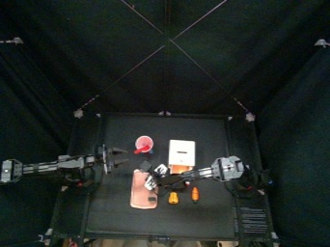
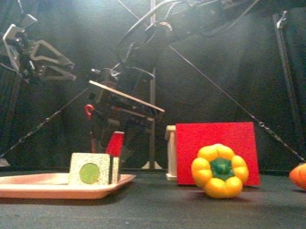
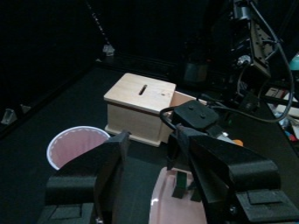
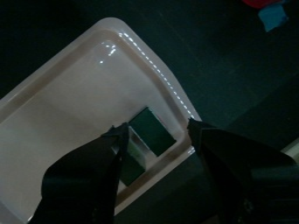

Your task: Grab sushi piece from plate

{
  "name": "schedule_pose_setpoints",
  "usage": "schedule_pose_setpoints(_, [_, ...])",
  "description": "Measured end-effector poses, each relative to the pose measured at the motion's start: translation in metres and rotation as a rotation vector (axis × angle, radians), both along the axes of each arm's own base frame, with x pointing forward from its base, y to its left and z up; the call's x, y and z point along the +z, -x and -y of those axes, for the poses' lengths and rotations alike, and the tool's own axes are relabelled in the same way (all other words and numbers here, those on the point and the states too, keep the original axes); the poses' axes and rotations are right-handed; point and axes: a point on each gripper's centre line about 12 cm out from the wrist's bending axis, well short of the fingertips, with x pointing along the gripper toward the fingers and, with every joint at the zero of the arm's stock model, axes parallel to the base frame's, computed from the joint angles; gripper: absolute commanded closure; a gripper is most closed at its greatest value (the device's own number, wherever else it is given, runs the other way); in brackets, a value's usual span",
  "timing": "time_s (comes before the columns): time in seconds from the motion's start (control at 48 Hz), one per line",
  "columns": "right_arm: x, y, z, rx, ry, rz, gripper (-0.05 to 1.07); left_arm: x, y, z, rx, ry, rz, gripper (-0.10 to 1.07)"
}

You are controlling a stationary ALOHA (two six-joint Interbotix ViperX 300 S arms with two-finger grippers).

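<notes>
The long salmon-pink plate [image 1: 142,189] lies at the table's front left and also shows in the front view [image 2: 36,186] and the right wrist view [image 4: 70,105]. Two sushi pieces [image 2: 89,170], white rice with a green centre and a dark wrap, stand near the plate's right end. My right gripper [image 4: 153,131] is open and hangs over that end, its jaws on either side of one sushi piece [image 4: 155,150]; from the front it [image 2: 106,143] is just above the piece. My left gripper [image 3: 152,144] is open and empty, behind the plate near the pink cup.
A small round pink cup [image 1: 143,145] and a pale box with a slot [image 1: 182,151] stand behind the plate. A yellow bell pepper [image 2: 219,170] and the red front of the box's open drawer stand right of the plate. One orange item lies beside it.
</notes>
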Motion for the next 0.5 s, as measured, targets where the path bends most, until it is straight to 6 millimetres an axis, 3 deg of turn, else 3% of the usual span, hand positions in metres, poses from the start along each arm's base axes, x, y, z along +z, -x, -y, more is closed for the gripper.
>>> schedule_pose_setpoints(0.5, [-0.0077, 0.0011, 0.0055, -0.025, -0.021, -0.016, 0.15, -0.0017, 0.0006, -0.0004, 0.003, 0.001, -0.003, 0.13])
